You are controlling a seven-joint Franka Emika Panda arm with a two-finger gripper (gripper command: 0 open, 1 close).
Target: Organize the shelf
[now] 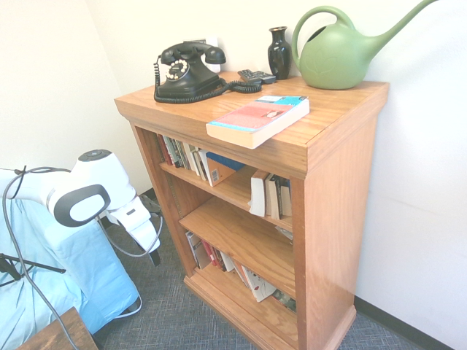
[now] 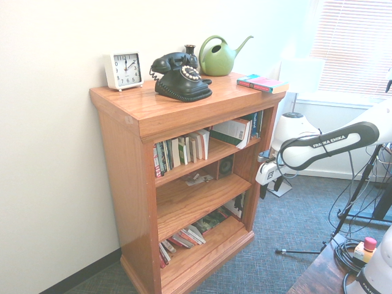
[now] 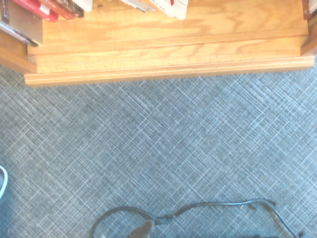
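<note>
First exterior view: orange-brown oak-grain shelf [image 1: 336, 182] against white wall; thick paperback with pink and teal cover [image 1: 257, 119] flat at front edge of top, at 5 o'clock from black rotary telephone [image 1: 188, 71]; green plastic watering can [image 1: 343, 51] at 3 o'clock.
Second exterior view: white square clock [image 2: 123, 70] at 9 o'clock of telephone; gripper [image 2: 267, 184] before shelf's right side, pointing down, empty, fingers apart.
Wrist view: shelf plinth, grey woven carpet [image 3: 158, 148].

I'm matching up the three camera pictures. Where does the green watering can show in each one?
First exterior view: watering can at the top right, on the back corner of the shelf.
Second exterior view: upper middle, behind the black telephone.
Wrist view: not in it.
Shared landmark: the telephone, beside the can in both exterior views.
</note>
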